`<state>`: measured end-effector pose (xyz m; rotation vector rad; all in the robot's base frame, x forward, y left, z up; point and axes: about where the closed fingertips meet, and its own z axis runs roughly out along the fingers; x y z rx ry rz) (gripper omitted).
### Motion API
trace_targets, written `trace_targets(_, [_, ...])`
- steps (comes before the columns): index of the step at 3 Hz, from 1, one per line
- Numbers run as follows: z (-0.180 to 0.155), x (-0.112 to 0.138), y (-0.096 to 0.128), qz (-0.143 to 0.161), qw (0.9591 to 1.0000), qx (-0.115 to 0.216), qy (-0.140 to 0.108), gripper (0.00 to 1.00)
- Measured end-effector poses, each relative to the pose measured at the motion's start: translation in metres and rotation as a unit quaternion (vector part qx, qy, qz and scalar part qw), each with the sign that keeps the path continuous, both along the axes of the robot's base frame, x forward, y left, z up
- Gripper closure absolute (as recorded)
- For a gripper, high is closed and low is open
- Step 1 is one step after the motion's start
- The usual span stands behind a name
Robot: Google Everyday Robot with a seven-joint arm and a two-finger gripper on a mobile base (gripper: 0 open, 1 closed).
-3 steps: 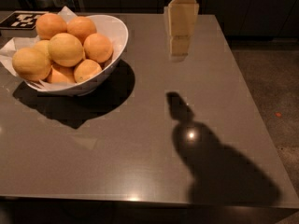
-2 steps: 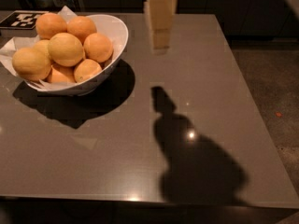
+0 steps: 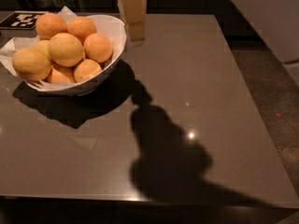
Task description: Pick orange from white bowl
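The white bowl [image 3: 117, 33] stands at the table's back left, lined with white paper and heaped with several fruits. The orange [image 3: 65, 49], large, round and pale yellow-orange, lies on top in the middle of the heap. A pale oval fruit [image 3: 31, 63] lies to its left, and smaller deeper-orange fruits [image 3: 97, 47] lie around it. My gripper [image 3: 132, 13] hangs at the top of the view, just right of the bowl's far rim and above the table. It is apart from the fruit and holds nothing that I can see.
A black-and-white marker tag [image 3: 23, 19] lies behind the bowl. The arm's dark shadow [image 3: 163, 157] falls across the grey table [image 3: 210, 78]. A pale part of the robot [image 3: 271, 17] fills the top right. The floor [image 3: 275, 101] lies past the table's right edge.
My gripper has moved left along the table's far side, from right of centre to just beside the bowl's rim. Its shadow has shifted left too. The bowl and fruit have not moved.
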<state>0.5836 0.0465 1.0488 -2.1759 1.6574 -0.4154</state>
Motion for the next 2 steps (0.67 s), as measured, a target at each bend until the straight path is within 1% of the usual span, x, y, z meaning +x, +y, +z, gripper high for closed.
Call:
trace_targets(1, [-0.008, 0.002, 0.022, 0.015, 0.9997, 0.019, 0.007, 0.00])
trace_targets(2, [-0.029, 0.007, 0.051, 0.014, 0.9992, 0.017, 0.033, 0.00])
